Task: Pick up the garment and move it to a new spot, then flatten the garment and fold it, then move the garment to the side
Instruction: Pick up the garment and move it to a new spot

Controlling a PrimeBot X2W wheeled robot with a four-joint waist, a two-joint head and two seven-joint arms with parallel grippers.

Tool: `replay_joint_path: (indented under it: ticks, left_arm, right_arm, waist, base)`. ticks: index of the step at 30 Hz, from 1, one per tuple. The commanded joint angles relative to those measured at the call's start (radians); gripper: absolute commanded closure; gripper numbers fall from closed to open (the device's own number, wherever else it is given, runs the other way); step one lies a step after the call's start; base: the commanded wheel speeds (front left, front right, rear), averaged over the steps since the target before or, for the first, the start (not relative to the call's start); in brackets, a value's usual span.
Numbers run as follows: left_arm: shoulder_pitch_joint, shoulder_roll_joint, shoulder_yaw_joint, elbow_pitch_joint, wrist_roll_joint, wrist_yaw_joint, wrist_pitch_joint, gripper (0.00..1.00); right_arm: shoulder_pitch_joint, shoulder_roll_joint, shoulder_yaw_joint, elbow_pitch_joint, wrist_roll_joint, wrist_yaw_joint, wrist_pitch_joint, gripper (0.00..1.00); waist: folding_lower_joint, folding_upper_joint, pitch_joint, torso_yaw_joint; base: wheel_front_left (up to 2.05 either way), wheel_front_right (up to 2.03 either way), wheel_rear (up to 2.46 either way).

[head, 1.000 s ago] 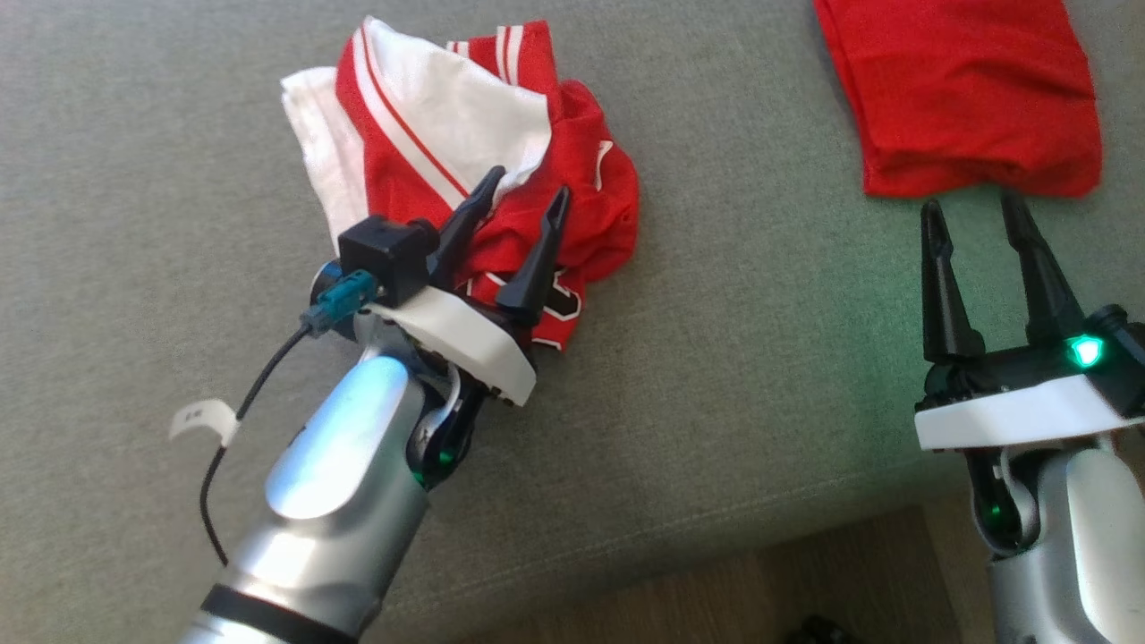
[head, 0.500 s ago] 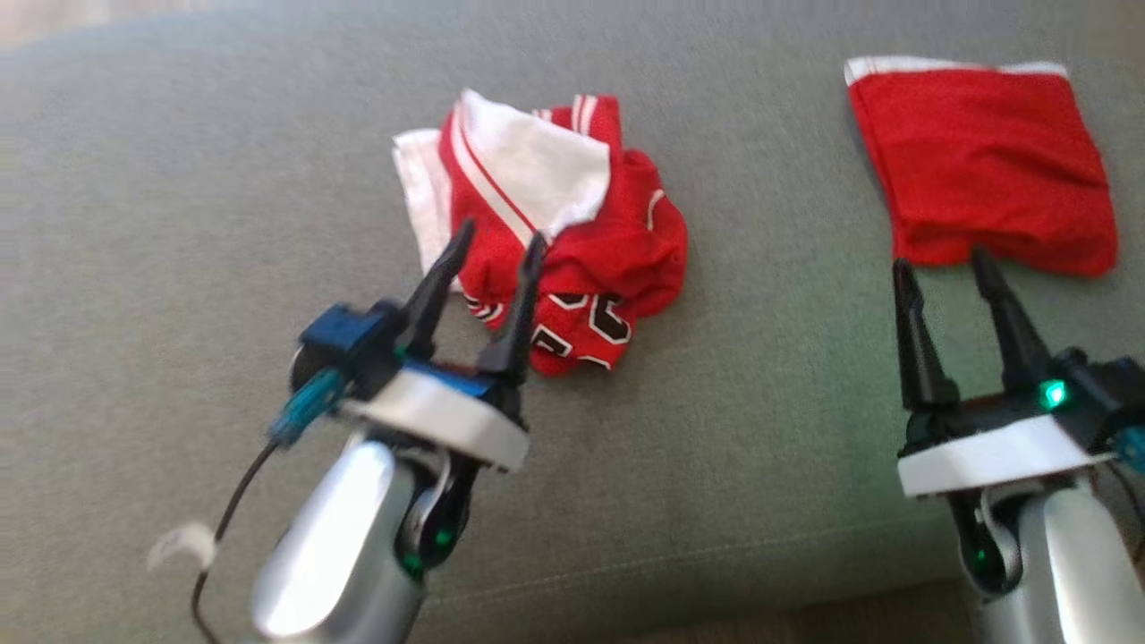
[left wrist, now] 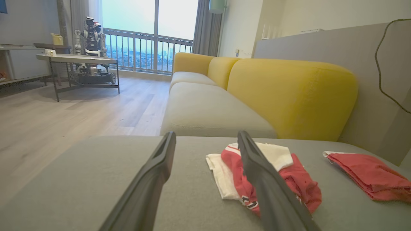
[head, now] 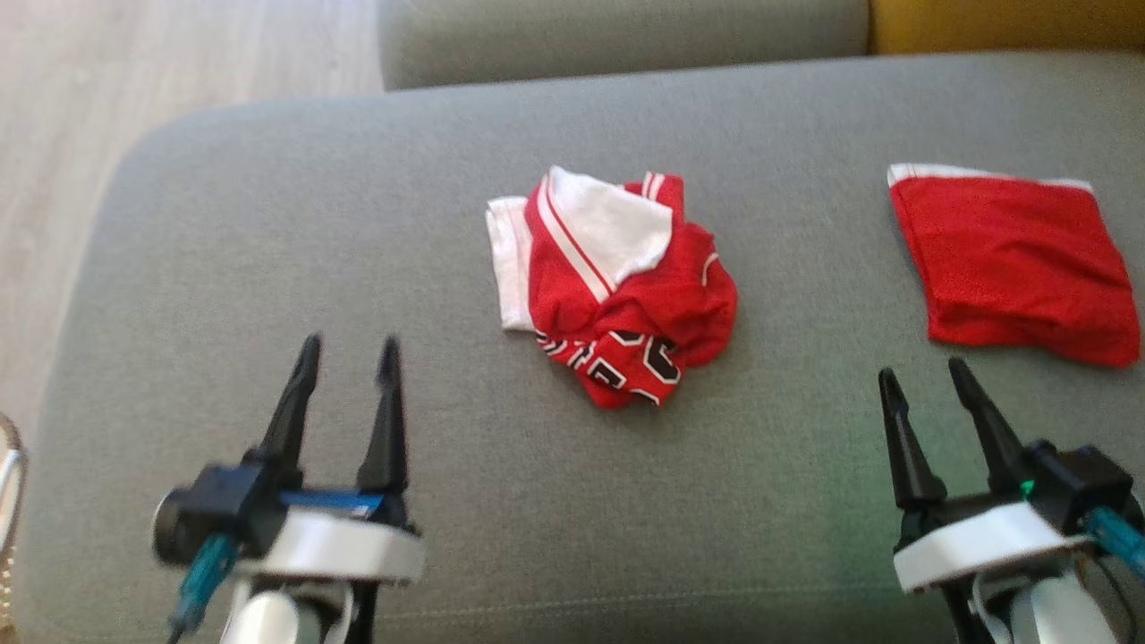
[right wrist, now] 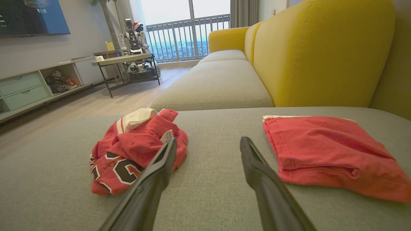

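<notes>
Two grippers empty, jaws spread wide: left gripper point(head: 350, 342) and right gripper point(head: 921, 368) hover low over grey cushion point(head: 268, 268), fingers pointing forward. Crumpled red-and-white garment point(head: 617, 286) lies mid-cushion, ahead and between them; left looks marginally nearer. Heap compact, long axis roughly front-to-back. Folded red cloth point(head: 1011, 268) sits just ahead of right gripper.

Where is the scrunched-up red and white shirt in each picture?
Head view: scrunched shirt mid-picture, on the grey cushion.
Left wrist view: shirt lower middle, right of centre.
Right wrist view: shirt lower left.
Shared landmark: folded red cloth, to its right in all three.
</notes>
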Motion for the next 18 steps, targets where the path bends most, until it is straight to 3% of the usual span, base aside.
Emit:
replay_joint_path:
  ticks: [1, 7, 18]
  left_arm:
    - [0.009, 0.008, 0.055, -0.052, 0.032, 0.013, -0.005, 0.0]
    - [0.13, -0.003, 0.143, -0.046, 0.045, 0.043, -0.005, 0.0]
    - [0.172, -0.011, 0.192, -0.01, 0.066, 0.003, -0.005, 0.0]
  right_arm:
    - [-0.001, -0.004, 0.02, -0.03, -0.004, 0.0, -0.006, 0.0]
    - [0.063, -0.004, 0.023, -0.031, 0.027, 0.0, -0.006, 0.0]
    - [0.08, -0.004, 0.027, -0.006, 0.049, 0.0, -0.006, 0.0]
  waist:
    - [0.0002, -0.0001, -0.04, 0.027]
    - [0.0002, -0.0001, -0.095, 0.036]
    - [0.0002, -0.0001, -0.118, 0.024]
  base:
    - [0.0, 0.0, 0.0]
    - [0.0, 0.0, 0.0]
    - [0.0, 0.0, 0.0]
